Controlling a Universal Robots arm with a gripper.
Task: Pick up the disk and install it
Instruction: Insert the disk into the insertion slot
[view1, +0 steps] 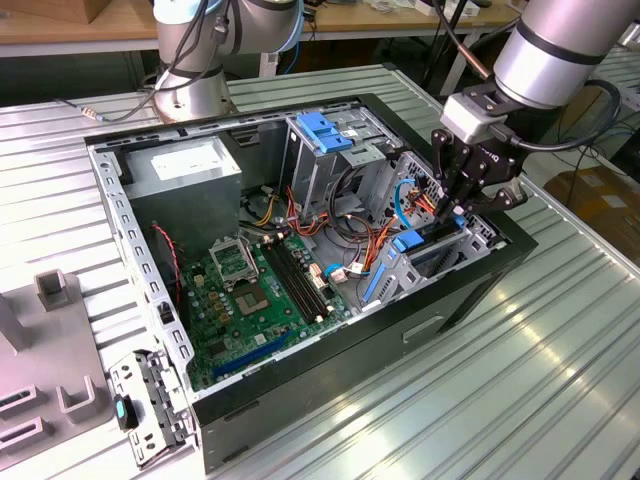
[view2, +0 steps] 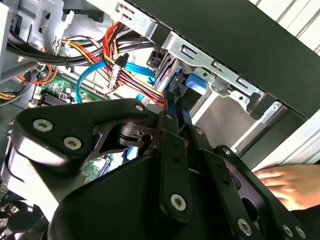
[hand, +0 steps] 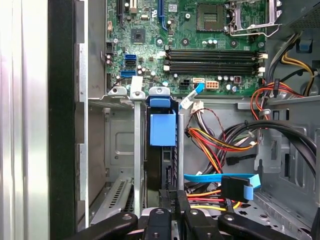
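A grey robot arm holds its black two-fingered tool (view1: 455, 205) still at the open black desktop computer case (view1: 330, 385) lying on its side on the ribbed metal bench (view1: 520, 380); the tool sits at the drive bay near the case's corner at the exterior view's right; its fingers are pinched narrow w/ the dark grey hard disk in bright blue plastic carrier rails (hand: 162, 132) edge-on directly at their tips, apparently clenched on the disk's end, though the contact itself is hidden by the tool body. In the first wrist view the disk stands on edge in the silver metal bay slot (hand: 136, 145), its blue tab facing the camera, rails between the slot's uprights, partly seated. Beside the bay, a bundle of red, yellow and orange power wires (hand: 220, 145) and a thin flat blue data cable (hand: 215, 176) w/ black plug cross the case floor; the green motherboard (hand: 200, 45) w/ black memory slots lies beyond. In the exterior view a light-blue plastic latch plate on a tall silver cage (view1: 325, 135) rises mid-case; a grey power supply box (view1: 185, 165) sits at the far corner. In the second wrist view a person's hand (view2: 287, 185) rests outside the case wall, near the tool.
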